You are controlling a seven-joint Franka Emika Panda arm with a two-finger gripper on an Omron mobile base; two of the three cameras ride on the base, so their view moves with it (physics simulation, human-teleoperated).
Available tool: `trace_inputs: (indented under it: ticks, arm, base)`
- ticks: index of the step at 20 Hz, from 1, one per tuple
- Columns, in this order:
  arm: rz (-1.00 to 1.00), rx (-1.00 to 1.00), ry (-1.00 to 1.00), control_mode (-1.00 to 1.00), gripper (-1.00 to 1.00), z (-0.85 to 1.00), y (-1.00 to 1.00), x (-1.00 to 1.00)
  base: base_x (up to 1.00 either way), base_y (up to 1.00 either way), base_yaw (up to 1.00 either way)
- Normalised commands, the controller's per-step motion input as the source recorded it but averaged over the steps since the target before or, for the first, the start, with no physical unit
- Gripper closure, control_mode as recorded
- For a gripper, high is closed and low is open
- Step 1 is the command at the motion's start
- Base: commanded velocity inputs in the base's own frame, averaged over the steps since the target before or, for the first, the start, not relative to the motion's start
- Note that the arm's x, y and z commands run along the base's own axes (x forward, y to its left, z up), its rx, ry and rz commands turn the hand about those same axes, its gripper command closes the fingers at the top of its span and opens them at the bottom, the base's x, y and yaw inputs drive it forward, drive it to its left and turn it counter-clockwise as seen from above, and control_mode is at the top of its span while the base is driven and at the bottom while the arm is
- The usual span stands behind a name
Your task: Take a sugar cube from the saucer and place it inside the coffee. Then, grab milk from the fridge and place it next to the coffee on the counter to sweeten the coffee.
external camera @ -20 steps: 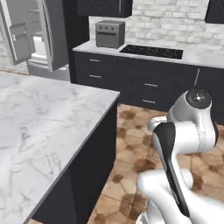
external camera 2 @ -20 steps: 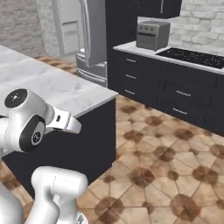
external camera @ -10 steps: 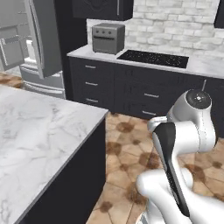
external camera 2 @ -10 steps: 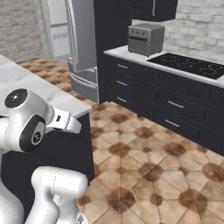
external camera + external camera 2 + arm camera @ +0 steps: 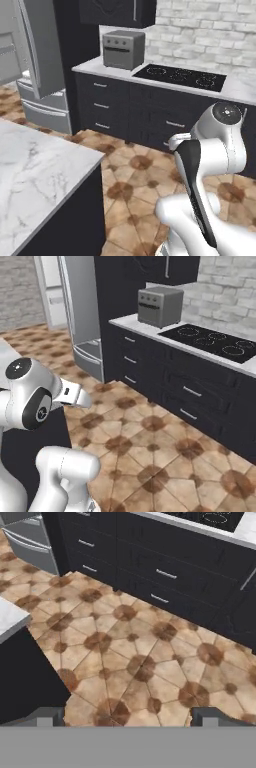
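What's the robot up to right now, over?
Gripper open, empty, over tiled floor. Fridge ahead left, door open. Nothing in the way on the floor.

Brown patterned tile floor [image 5: 135, 662] across the middle, black cabinets [image 5: 165, 572] with silver handles along the top, pale grey fridge [image 5: 27, 542] drawers at upper left, white marble worktop [image 5: 10, 619] corner at left, possibly a cooktop [image 5: 215, 518] at top, gripper [image 5: 128, 716] with jaws spread wide and nothing between them.

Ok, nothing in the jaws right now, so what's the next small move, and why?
Probably keep the base turning left toward the fridge, since its door already stands open at the left of both base views. The gripper is open and empty over the tiled floor, too far off to reach in for milk yet.
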Motion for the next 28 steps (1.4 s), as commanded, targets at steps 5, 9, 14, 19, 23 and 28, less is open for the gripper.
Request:
trace_inputs:
  ticks: [5,9,14,19,23,28]
  arm:
    - [0.0,0.0,0.0,1.0,-1.0,0.0,0.0,0.0]
    - [0.0,0.0,0.0,1.0,-1.0,0.0,0.0,0.0]
    - [0.0,0.0,0.0,1.0,-1.0,0.0,0.0,0.0]
    - [0.0,0.0,0.0,1.0,-1.0,0.0,0.0,0.0]
    - [0.0,0.0,0.0,1.0,-1.0,0.0,0.0,0.0]
    - [0.0,0.0,0.0,1.0,-1.0,0.0,0.0,0.0]
  base:
    - [1.0,-1.0,0.25]
    - [1.0,-0.93,0.37]
    - [1.0,-0.71,0.52]
    - [1.0,-0.65,0.56]
    - [1.0,-0.41,0.6]
    - [1.0,-0.04,0.45]
